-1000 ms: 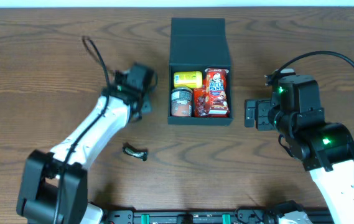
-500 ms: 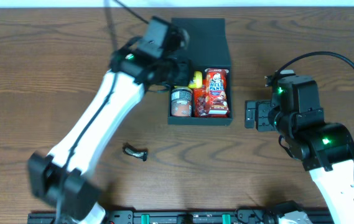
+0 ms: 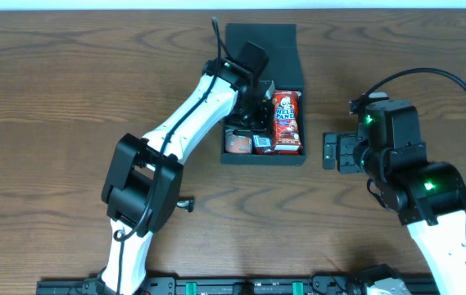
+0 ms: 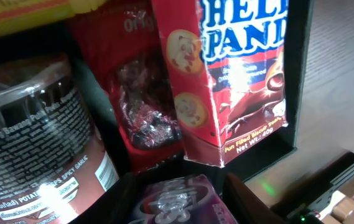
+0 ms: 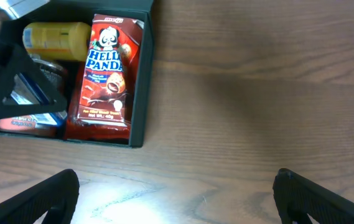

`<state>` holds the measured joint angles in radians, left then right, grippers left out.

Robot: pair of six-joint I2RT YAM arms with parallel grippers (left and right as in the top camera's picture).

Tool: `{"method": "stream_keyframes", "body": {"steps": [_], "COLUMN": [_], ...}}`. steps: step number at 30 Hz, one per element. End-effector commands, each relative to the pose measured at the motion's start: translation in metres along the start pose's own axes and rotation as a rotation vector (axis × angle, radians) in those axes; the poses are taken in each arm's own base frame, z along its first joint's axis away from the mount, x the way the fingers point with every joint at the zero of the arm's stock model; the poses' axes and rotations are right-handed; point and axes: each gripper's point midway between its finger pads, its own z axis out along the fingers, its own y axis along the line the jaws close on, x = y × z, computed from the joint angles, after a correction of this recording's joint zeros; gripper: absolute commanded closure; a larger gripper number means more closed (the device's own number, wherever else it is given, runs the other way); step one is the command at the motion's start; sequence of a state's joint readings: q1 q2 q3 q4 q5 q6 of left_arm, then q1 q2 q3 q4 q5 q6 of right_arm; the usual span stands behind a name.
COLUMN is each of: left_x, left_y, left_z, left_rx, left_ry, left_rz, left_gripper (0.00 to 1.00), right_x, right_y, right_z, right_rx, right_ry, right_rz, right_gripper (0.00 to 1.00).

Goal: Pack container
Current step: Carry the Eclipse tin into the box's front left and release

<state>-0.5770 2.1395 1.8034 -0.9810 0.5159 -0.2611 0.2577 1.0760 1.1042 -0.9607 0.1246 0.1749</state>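
Note:
The container (image 3: 263,160) is a dark square box with its flap lid (image 3: 261,49) open at the back. It holds a Hello Panda box (image 3: 287,121), a yellow can (image 5: 52,32), a brown potato-chip can (image 4: 33,143) and a red packet (image 4: 145,106). My left gripper (image 3: 255,127) reaches into the box and is shut on a purple snack packet (image 4: 177,202), low over the front middle of the box. My right gripper (image 5: 177,193) is open and empty over bare table, right of the container; it also shows in the overhead view (image 3: 331,150).
A small dark item (image 3: 185,202) lies on the wooden table in front of the box to the left, partly hidden under my left arm. The left arm stretches diagonally from the front edge to the box.
My left arm has swung from the table left of the box to over it and brought its gripper inside. The right arm has not moved.

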Motion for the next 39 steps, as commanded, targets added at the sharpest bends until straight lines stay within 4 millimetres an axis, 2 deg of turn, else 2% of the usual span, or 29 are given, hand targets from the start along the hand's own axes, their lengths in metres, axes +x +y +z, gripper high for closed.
{"method": "stream_keyframes", "body": {"steps": [1, 9, 14, 15, 18, 19, 21, 24, 27, 31, 34, 35, 36, 38, 39], "left_x": [-0.009, -0.011, -0.012, -0.013, -0.015, -0.015, -0.014, -0.014, -0.014, -0.019, -0.026, -0.029, -0.033, -0.027, -0.019], "left_y": [-0.004, 0.005, 0.005, 0.006, 0.006, 0.006, 0.005, 0.004, 0.002, 0.005, 0.003, 0.002, 0.003, 0.001, -0.001], "left_z": [-0.005, -0.004, -0.004, -0.004, -0.004, -0.004, -0.004, -0.003, -0.002, -0.005, -0.029, -0.047, -0.079, -0.129, -0.144], "left_rx": [-0.037, -0.116, -0.118, -0.122, -0.129, -0.129, -0.131, -0.133, -0.132, -0.155, -0.194, -0.238, -0.319, -0.408, -0.421], "left_ry": [-0.04, -0.064, -0.068, -0.072, -0.079, -0.079, -0.079, -0.078, -0.081, -0.102, -0.137, -0.168, -0.223, -0.288, -0.296], "left_rz": [0.042, 0.052, 0.054, 0.055, 0.057, 0.058, 0.061, 0.065, 0.07, 0.073, 0.071, 0.074, 0.076, 0.079, 0.077], "left_gripper": [0.94, 0.94, 0.82, 0.76, 0.67, 0.58, 0.56, 0.43, 0.42, 0.3, 0.16, 0.09, 0.03, 0.05, 0.05], "right_x": [0.001, 0.001, 0.001, 0.001, 0.001, 0.001, 0.001, 0.001, 0.001, 0.001, 0.001, 0.001, 0.001, 0.001, 0.001], "right_y": [0.001, 0.001, 0.001, 0.001, 0.001, 0.001, 0.001, 0.001, 0.001, 0.001, 0.001, 0.001, 0.001, 0.001, 0.001], "right_z": [-0.001, -0.001, -0.001, -0.001, -0.001, -0.001, -0.001, -0.001, -0.001, -0.001, -0.001, -0.001, -0.001, -0.001, -0.001], "right_rx": [0.002, 0.001, 0.001, 0.001, 0.001, 0.001, 0.001, 0.001, 0.001, 0.002, 0.002, 0.002, 0.002, 0.002, 0.002], "right_ry": [-0.001, -0.001, -0.001, -0.001, -0.001, -0.001, -0.001, -0.001, -0.001, -0.001, -0.002, -0.001, -0.001, -0.001, -0.001], "right_rz": [-0.003, -0.002, -0.003, -0.003, -0.002, -0.002, -0.002, -0.002, -0.002, -0.003, -0.003, -0.003, -0.003, -0.003, -0.003], "right_gripper": [0.01, 0.01, 0.01, 0.01, 0.01, 0.01, 0.01, 0.01, 0.01, 0.01, 0.01, 0.01, 0.01, 0.01, 0.01]}}
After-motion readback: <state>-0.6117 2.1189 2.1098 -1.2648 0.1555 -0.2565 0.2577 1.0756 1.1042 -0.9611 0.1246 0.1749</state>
